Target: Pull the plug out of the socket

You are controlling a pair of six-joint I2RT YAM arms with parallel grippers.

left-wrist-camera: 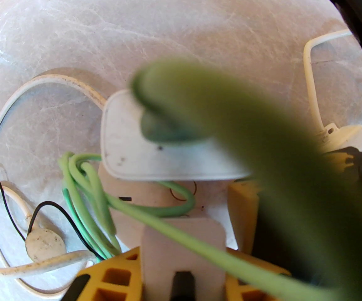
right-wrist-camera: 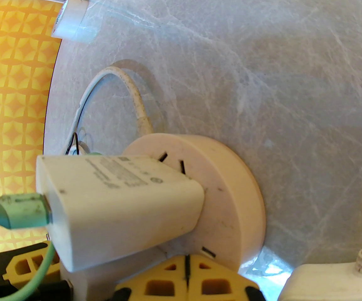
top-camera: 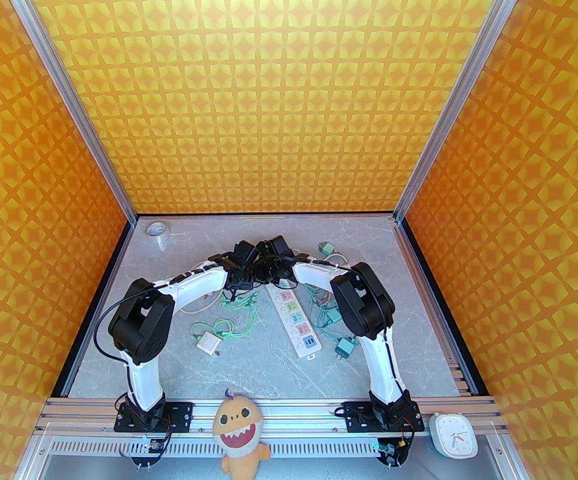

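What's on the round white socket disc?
A white rectangular charger block with a green cable sits on the round white socket disc; empty slots show beside it. Its prongs are covered.

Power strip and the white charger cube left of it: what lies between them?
Top view: a loose green braided cable lies between power strip and charger cube.

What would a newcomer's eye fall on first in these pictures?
Probably the left arm and right arm, arching together over the far middle of the grey table, with the long white power strip and its pastel outlets lying between them. In the right wrist view, a white charger with a green cable sits plugged into a round white socket.
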